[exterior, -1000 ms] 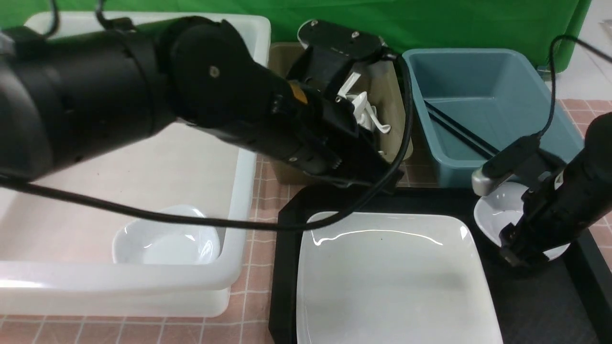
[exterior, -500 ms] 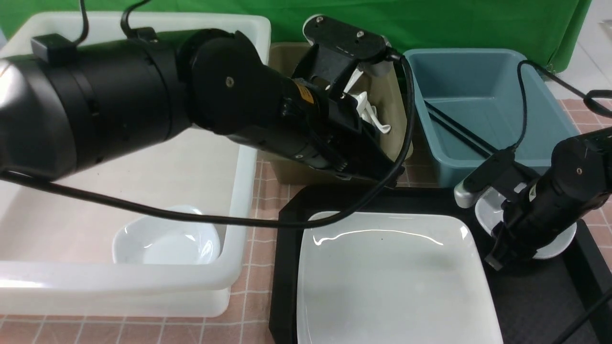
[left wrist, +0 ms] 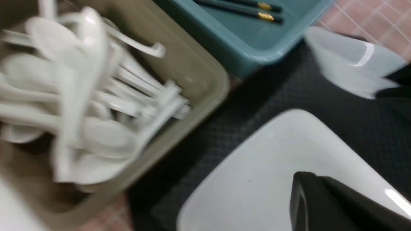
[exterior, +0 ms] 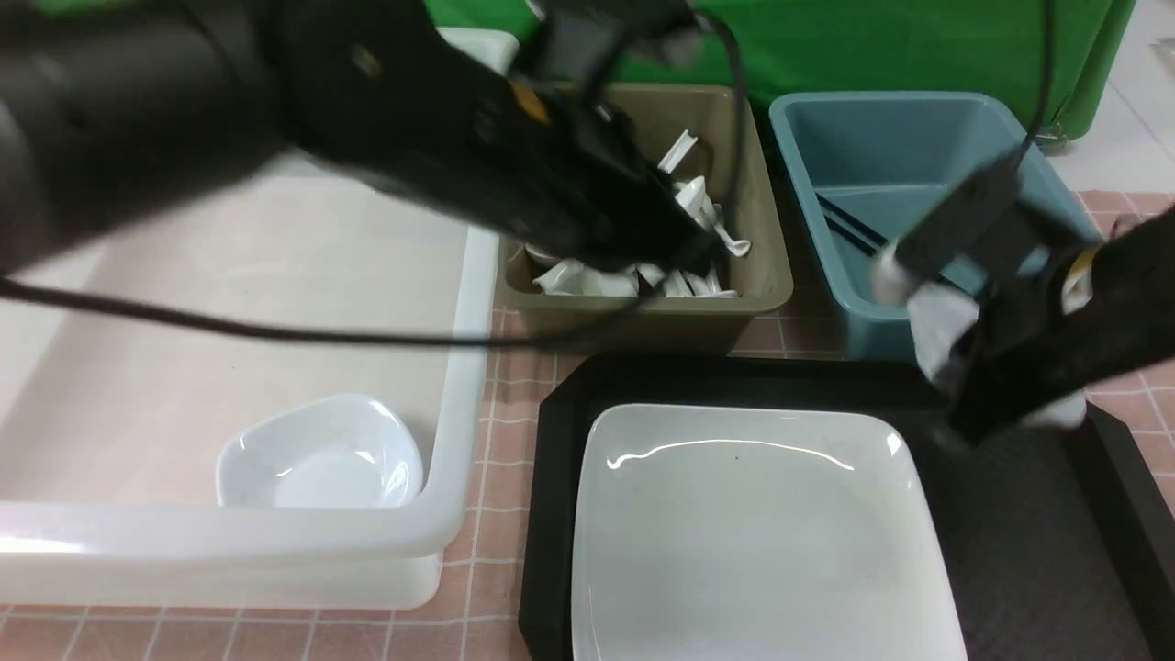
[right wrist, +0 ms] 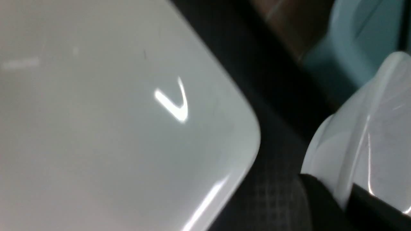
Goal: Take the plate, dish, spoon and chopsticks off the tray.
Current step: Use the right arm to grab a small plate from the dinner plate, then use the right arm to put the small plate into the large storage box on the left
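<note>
Left arm stretches forward, blurred, its end effector [exterior: 688, 248] shut. Right end effector [right wrist: 346, 199] hangs aloft, pinching the dish [right wrist: 379, 128] by its rim.

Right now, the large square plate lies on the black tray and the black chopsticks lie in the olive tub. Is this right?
Not quite. The chopsticks lie in the blue tub, not the olive tub, which holds white spoons; the left wrist view shows it. The plate does lie on the black tray.
</note>
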